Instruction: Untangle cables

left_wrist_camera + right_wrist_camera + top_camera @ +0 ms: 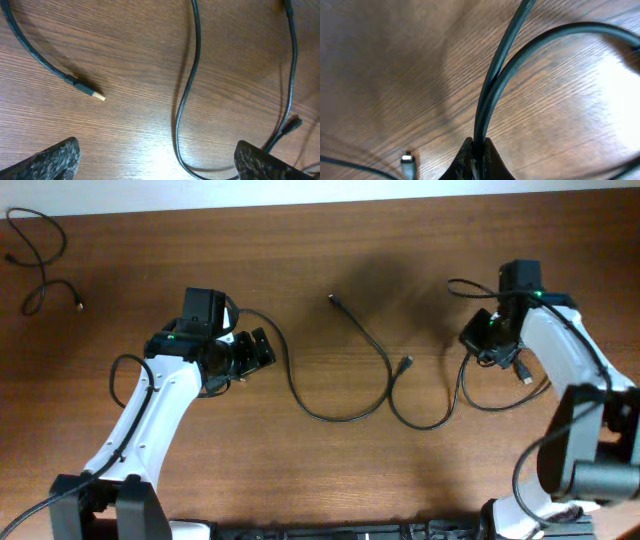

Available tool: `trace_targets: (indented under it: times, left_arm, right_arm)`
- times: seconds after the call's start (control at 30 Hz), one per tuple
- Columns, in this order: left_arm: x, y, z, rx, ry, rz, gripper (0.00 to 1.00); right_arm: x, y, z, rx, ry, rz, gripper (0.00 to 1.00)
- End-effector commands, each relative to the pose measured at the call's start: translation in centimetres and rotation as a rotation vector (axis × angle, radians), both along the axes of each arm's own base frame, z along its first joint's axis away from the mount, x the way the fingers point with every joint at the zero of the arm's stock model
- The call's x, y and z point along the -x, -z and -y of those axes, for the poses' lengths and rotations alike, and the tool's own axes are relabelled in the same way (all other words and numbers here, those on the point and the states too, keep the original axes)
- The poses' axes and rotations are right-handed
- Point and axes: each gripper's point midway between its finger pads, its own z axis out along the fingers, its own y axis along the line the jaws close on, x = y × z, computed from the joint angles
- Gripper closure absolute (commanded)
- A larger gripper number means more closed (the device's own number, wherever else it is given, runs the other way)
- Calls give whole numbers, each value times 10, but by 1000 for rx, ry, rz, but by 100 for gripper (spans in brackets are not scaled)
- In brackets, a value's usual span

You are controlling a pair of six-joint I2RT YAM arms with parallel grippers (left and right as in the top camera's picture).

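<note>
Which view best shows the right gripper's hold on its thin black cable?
The right wrist view: the right gripper is shut on two thin black cable strands. Overhead shows loops beside it; the left wrist view misses the grip.

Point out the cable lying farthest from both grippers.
The looped cable at the overhead view's top-left corner, lying alone; the other cables lie in its middle and right.

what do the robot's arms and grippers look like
The left arm and right arm have white shells, black joints, loose black wires alongside and a small green light near each wrist. Both grippers are black; the left gripper has rough, pebbled fingers.
</note>
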Motion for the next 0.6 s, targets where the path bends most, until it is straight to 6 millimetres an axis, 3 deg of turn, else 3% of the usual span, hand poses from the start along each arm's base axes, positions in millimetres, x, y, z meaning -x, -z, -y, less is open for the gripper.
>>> trace_targets:
  times: [0.0,0.03,0.1,0.13,0.3,0.37,0.5,0.57]
  left_arm:
    - [3,3,7,37,-27,-29,1]
    - [4,3,10,40,-31,-32,1]
    - [5,3,15,42,-20,-31,1]
    - [6,3,19,42,-10,-29,1]
    - [2,0,41,50,52,12,1]
    - [4,1,50,44,81,17,1]
    - [19,8,78,81,8,-64,1]
    - [25,11,86,96,-40,-99,8]
  right_arm:
    - [5,17,-2,-2,-5,-49,96]
    - [5,19,-2,0,-5,-54,93]
    - [5,20,-2,-1,-5,-57,58]
    - [5,20,-2,-1,-5,-57,49]
    - [5,20,-5,-17,-7,-56,23]
    - [6,20,-4,-16,-7,-59,8]
    - [8,20,-5,-17,-8,-67,1]
    - [7,20,-5,-17,-7,-66,1]
